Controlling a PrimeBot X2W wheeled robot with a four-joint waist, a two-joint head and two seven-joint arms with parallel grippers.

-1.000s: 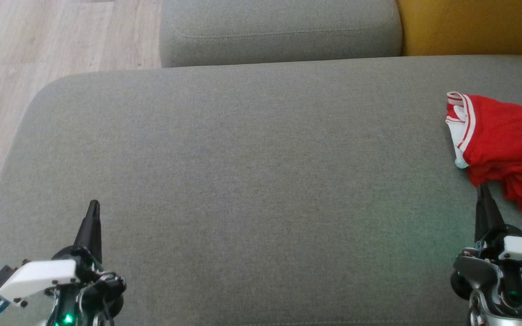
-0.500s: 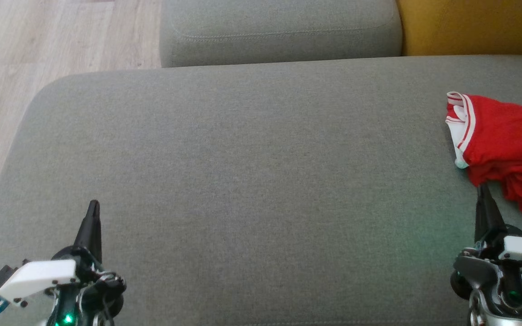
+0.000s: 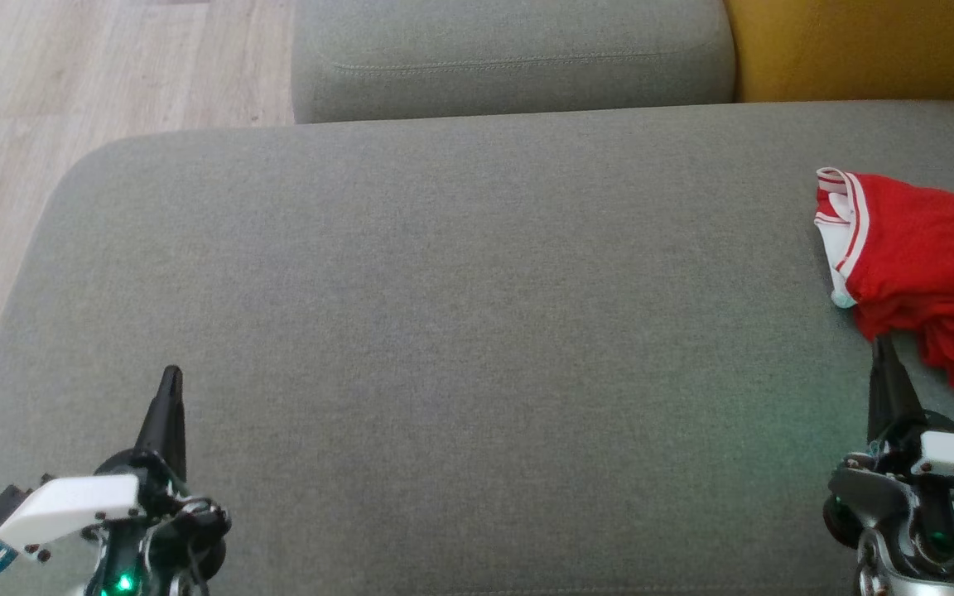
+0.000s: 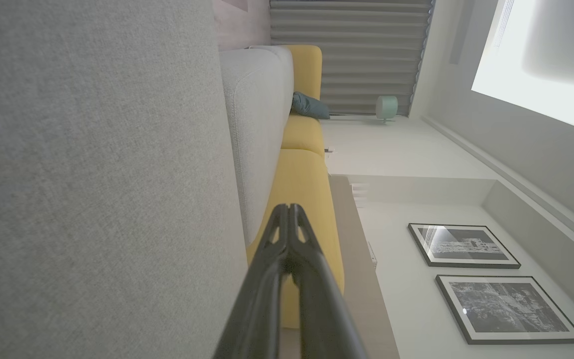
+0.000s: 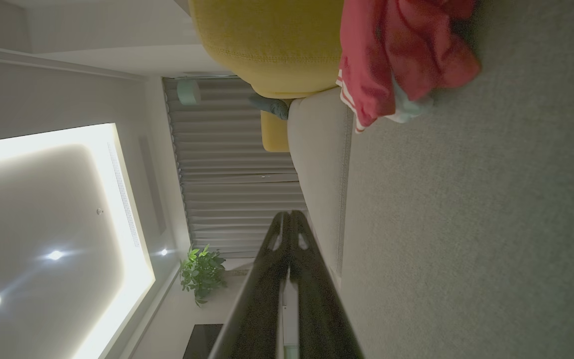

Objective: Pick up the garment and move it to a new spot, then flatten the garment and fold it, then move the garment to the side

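The red garment (image 3: 924, 265) lies bunched at the far right edge of the cushion (image 3: 444, 331), which fits either a heap waiting for pickup or one already set aside; the step cannot be settled. The right end effector (image 3: 882, 349) sits near its hem, fingers pressed together, empty. The left end effector (image 3: 171, 379), likewise closed and empty, is well apart.

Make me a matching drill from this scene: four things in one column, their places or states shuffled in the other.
Things:
1. garment
2. left hand
3. right hand
4. yellow cushion

Places or states:
A. shut, lower right of the head view
B. top right corner, beyond the grey seat
C. red, crumpled at the seat's right edge
D. shut, lower left of the head view

Pairs: 1-C, 2-D, 3-A, 4-B
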